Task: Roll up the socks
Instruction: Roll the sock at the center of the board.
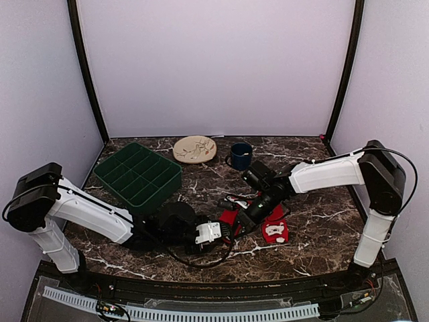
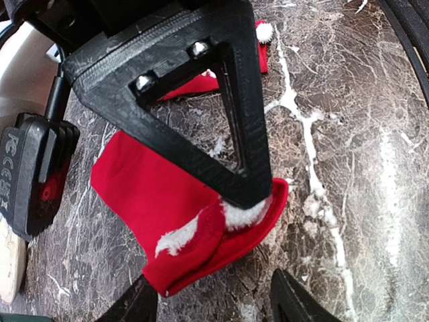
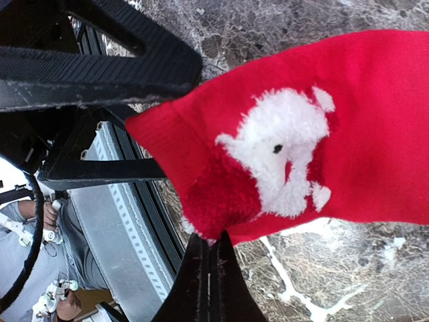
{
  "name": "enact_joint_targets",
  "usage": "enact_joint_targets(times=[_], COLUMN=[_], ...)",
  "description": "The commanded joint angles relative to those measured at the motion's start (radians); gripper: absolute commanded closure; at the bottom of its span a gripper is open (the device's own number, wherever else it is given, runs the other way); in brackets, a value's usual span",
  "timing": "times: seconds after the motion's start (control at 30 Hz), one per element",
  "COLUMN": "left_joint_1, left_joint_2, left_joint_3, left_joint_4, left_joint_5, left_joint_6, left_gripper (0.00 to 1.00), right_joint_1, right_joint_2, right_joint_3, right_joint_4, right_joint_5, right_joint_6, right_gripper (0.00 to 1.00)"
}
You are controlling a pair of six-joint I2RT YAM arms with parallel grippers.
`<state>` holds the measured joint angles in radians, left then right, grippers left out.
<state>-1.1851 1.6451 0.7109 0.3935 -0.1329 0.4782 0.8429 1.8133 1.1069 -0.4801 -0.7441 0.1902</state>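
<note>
Two red socks lie on the marble table. One sock point(image 1: 230, 216) point(image 2: 147, 194) is flat between both grippers, its white fluffy pattern point(image 3: 285, 151) facing up. The other sock point(image 1: 275, 231) lies just to its right. My right gripper point(image 1: 242, 218) point(image 3: 209, 245) is shut, its tips pinching the near sock's edge; in the left wrist view its black finger point(image 2: 228, 134) comes down onto the white patch. My left gripper point(image 1: 224, 230) point(image 2: 214, 305) is open, its fingertips point(image 2: 137, 305) either side of the sock's lower corner, just short of it.
A green compartment tray point(image 1: 137, 176) stands at the back left. A cream plate point(image 1: 195, 149) and a dark blue mug point(image 1: 240, 155) stand at the back centre. The table's front rail point(image 1: 181, 312) runs close in front of both grippers.
</note>
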Motion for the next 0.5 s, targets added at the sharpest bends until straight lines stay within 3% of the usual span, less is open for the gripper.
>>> enact_joint_targets(times=[0.0,0.27,0.47], left_joint_1=[-0.011,-0.013,-0.013], left_joint_2=[-0.042,-0.050,-0.060], left_joint_3=[-0.021,-0.035,-0.049], left_joint_4=[-0.034,-0.050,-0.020], left_joint_5=[-0.037,-0.135,-0.113], left_joint_6=[0.005,-0.019,-0.005], left_gripper=[0.40,0.40,0.40], right_joint_1=[-0.017,-0.016,-0.017], right_joint_2=[-0.009,0.001,0.011], right_joint_3=[-0.003,0.001,0.006], right_joint_4=[-0.015,-0.026,-0.039], right_joint_5=[-0.013,-0.015,-0.013], right_joint_6=[-0.019,-0.019,-0.022], right_gripper=[1.00,1.00,1.00])
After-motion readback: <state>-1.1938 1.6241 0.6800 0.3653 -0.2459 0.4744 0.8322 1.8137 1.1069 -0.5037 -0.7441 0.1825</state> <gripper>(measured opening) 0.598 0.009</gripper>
